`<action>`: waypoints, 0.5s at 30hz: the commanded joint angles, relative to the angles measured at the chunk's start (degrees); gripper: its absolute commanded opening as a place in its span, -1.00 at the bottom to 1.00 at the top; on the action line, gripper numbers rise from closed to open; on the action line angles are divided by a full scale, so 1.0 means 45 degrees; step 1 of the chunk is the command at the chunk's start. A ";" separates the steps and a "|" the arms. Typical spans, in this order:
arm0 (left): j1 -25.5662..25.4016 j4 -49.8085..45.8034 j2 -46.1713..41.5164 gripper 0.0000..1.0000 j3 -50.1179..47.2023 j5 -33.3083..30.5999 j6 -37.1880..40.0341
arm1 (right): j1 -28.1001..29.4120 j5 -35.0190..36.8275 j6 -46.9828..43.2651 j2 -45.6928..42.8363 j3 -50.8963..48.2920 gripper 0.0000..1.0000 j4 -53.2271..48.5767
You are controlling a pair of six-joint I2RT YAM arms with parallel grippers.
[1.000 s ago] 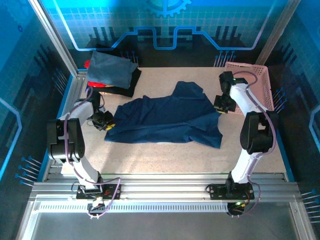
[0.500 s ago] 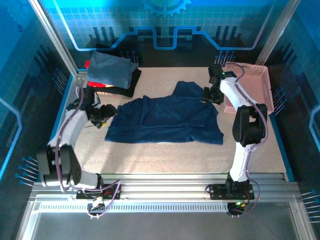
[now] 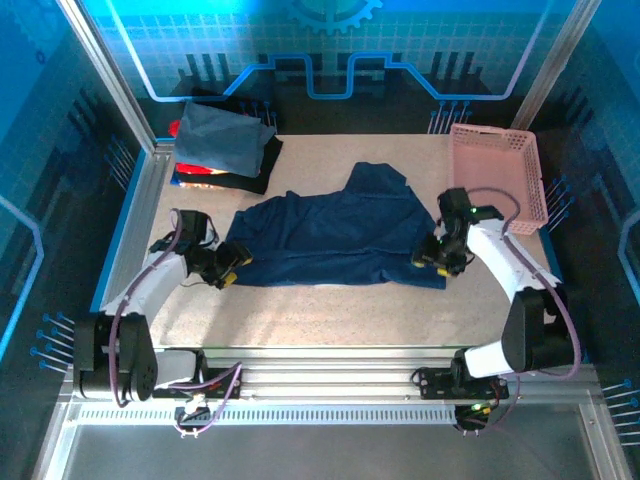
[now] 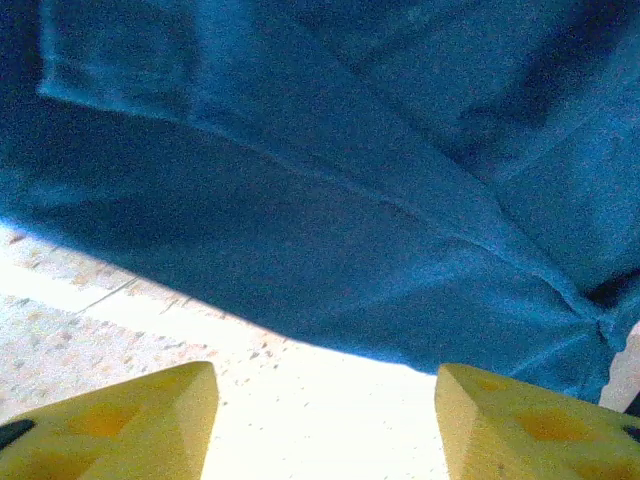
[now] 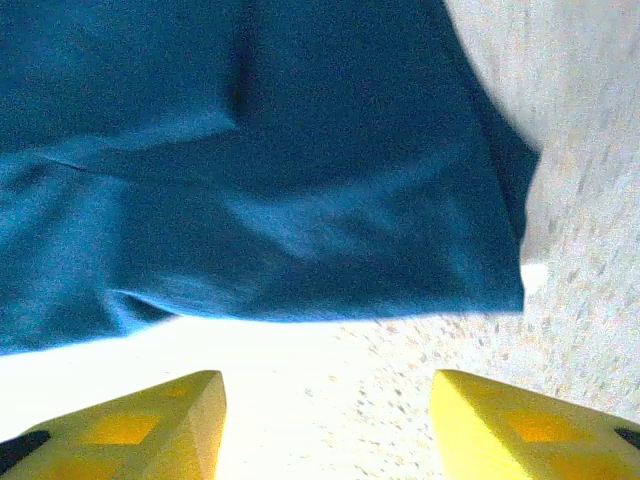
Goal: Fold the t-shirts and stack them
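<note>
A large dark navy t-shirt lies spread and rumpled in the middle of the table, no print showing. My left gripper sits at its near left corner, open, yellow fingers apart over bare table just short of the hem. My right gripper is at the shirt's near right corner, also open, its fingertips spread with the shirt's corner just ahead. A stack of folded tees sits at the back left: slate-blue on top, red and black beneath.
A pink lattice basket stands at the back right, behind the right arm. Aluminium rails run along the near edge, and the frame's posts border both sides.
Both arms swung toward the near edge: the left gripper came down to the shirt's near left corner, the right from the back right edge to the near right corner. The shirt lies slightly flatter.
</note>
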 commanded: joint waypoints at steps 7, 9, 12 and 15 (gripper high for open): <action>0.0065 0.2041 0.2969 0.03 0.0101 -0.1016 -0.0559 | -0.0764 0.1500 0.1589 0.2199 -0.1252 0.02 0.2153; 0.0262 0.2088 0.3368 0.00 0.0149 -0.1304 -0.0505 | -0.0777 0.2291 0.1669 0.2696 -0.0839 -0.15 0.1995; 0.0433 0.1857 0.3652 -0.03 0.0238 -0.1888 -0.0151 | -0.0747 0.3436 0.1507 0.3006 -0.0266 -0.44 0.1734; 0.0548 0.1637 0.3721 -0.04 0.0138 -0.2212 0.0242 | -0.0786 0.4053 0.1126 0.3106 0.0063 -0.81 0.1406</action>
